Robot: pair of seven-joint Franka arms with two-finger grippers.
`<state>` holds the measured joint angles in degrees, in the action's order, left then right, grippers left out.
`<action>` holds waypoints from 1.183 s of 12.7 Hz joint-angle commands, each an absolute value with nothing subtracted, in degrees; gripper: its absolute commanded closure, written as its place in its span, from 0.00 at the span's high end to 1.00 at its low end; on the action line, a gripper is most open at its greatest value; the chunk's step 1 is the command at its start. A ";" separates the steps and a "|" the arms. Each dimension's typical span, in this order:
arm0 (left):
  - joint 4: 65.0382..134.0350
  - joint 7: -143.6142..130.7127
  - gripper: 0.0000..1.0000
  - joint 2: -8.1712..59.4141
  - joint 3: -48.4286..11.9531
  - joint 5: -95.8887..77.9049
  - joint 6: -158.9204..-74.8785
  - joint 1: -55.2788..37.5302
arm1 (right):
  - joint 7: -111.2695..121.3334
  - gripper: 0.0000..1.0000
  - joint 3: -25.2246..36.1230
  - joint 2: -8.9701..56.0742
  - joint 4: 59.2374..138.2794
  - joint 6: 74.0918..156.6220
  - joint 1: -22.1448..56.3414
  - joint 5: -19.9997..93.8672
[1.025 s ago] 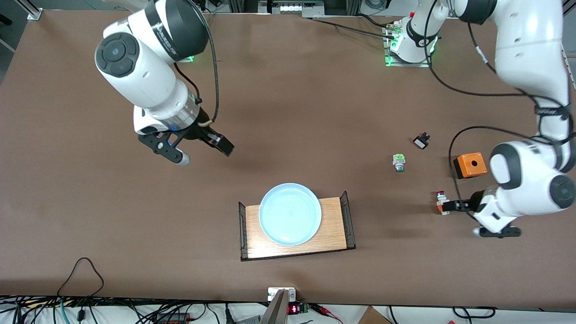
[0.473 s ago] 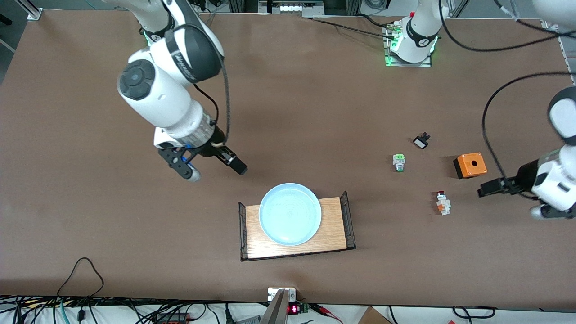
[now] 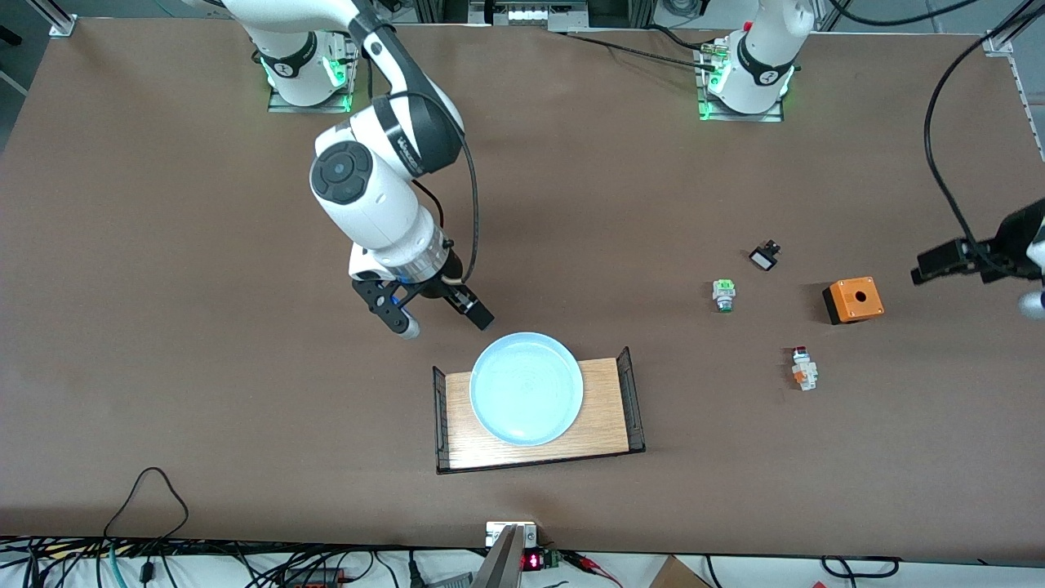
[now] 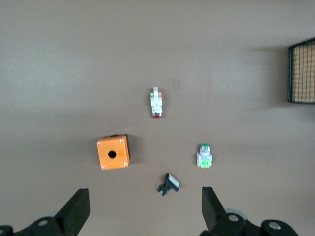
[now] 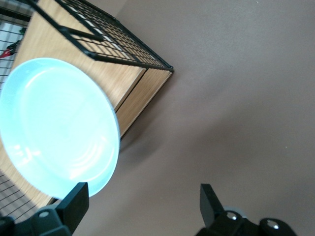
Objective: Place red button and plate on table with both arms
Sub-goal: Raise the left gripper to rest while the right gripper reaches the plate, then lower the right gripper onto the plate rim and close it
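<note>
Front: right gripper (image 3: 441,317) spread, over table (image 3: 163,327) just beside plate (image 3: 526,388) on tray (image 3: 604,425), probably lining up a rim grasp. Left gripper (image 3: 971,273) spread at the left arm's end, empty.

Left wrist: button (image 4: 156,102) lying on table, apart from box (image 4: 112,153).

Right wrist: plate rim by one finger (image 5: 74,204).

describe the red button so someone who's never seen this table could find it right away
Start at the orange box near the left arm's end of the table; three tiny switches lie around it. The red button is the one nearest the front camera, with a dark red cap and white body, unlike the green-capped switch.
</note>
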<state>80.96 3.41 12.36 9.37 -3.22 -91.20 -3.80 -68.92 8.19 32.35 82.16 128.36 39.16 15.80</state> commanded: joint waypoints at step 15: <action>91.41 5.71 1.00 -2.90 3.08 -1.14 -89.03 -0.70 | -72.95 0.93 8.61 40.08 80.24 144.22 39.02 16.87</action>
<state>89.21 4.57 -1.31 3.43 -2.62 -87.82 -0.79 -72.19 8.49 38.40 81.91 142.50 38.97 15.82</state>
